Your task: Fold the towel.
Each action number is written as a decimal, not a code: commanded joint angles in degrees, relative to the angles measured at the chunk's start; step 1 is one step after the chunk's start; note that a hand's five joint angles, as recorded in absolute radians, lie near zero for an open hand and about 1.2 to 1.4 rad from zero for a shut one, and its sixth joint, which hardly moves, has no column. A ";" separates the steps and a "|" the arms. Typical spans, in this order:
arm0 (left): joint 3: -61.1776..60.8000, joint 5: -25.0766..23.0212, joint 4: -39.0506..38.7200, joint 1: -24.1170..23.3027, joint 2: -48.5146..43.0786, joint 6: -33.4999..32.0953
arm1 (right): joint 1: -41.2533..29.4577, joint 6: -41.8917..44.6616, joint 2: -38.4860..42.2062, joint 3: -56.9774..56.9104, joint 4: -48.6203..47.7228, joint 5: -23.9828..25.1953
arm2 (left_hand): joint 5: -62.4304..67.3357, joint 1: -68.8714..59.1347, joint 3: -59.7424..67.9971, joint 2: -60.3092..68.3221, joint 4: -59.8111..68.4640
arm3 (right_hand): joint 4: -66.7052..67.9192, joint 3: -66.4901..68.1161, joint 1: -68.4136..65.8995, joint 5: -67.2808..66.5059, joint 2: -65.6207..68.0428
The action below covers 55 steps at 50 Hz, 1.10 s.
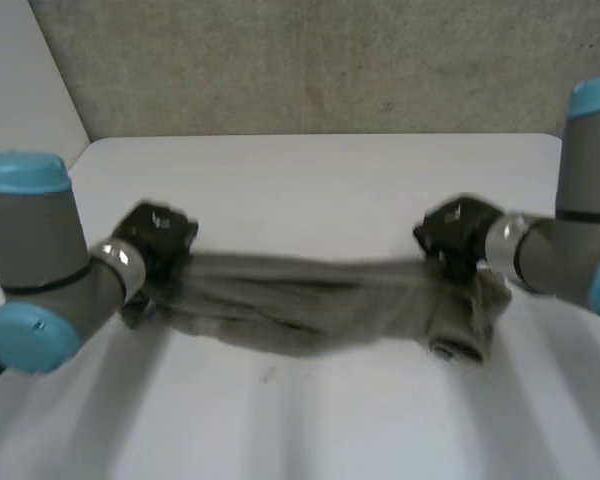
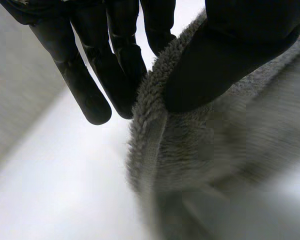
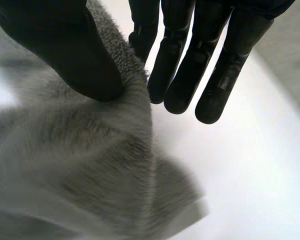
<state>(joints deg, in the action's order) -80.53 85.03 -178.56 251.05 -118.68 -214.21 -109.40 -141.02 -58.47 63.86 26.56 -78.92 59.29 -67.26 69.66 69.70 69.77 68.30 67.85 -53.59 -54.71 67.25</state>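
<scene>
Left hand [image 2: 230, 55]: thumb and fingers pinch towel [image 1: 310, 300] at its left end.
Right hand [image 3: 65, 50]: pinches right end likewise.
Towel: grey, stretched between hands, middle sagging.
Table [image 1: 320, 180]: white.

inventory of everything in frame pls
towel: 1, grey, stretched between the two hands over the table, sagging in the middle, its right end bunched below the right hand
table: 1, white, under the towel
wall: 1, grey-beige, behind the table
left arm: 1, grey with light-blue caps, at the towel's left end
right arm: 1, grey with light-blue caps, at the towel's right end
left hand: 1, black, pinching the towel's left edge between thumb and fingers
right hand: 1, black, pinching the towel's right edge likewise
</scene>
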 commanded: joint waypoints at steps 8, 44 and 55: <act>10.67 1.27 -46.95 0.06 5.99 5.10 | -0.90 -14.99 -6.65 -11.39 -42.12 -13.72 | 10.71 -12.74 10.34 10.30 10.23 | 11.69 12.15 -26.41 -15.29 12.75; -16.32 0.92 -23.59 -2.85 -1.38 -4.47 | 0.59 -6.20 3.20 11.97 -14.09 -5.20 | -11.59 9.56 -11.97 -12.00 -12.08 | 11.69 12.15 -26.41 -15.29 12.75; -16.50 1.36 -23.59 0.75 -1.47 -4.55 | 3.58 -6.55 -3.05 18.66 -14.96 -2.13 | -29.44 27.41 -29.82 -29.85 -29.93 | 11.69 12.15 -26.41 -15.29 12.75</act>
<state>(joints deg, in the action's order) -97.02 86.17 -202.04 249.36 -119.99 -218.83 -107.28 -147.35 -59.01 79.62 12.45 -83.14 32.08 -42.20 42.21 42.14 42.08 68.40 67.86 -54.97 -56.61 67.25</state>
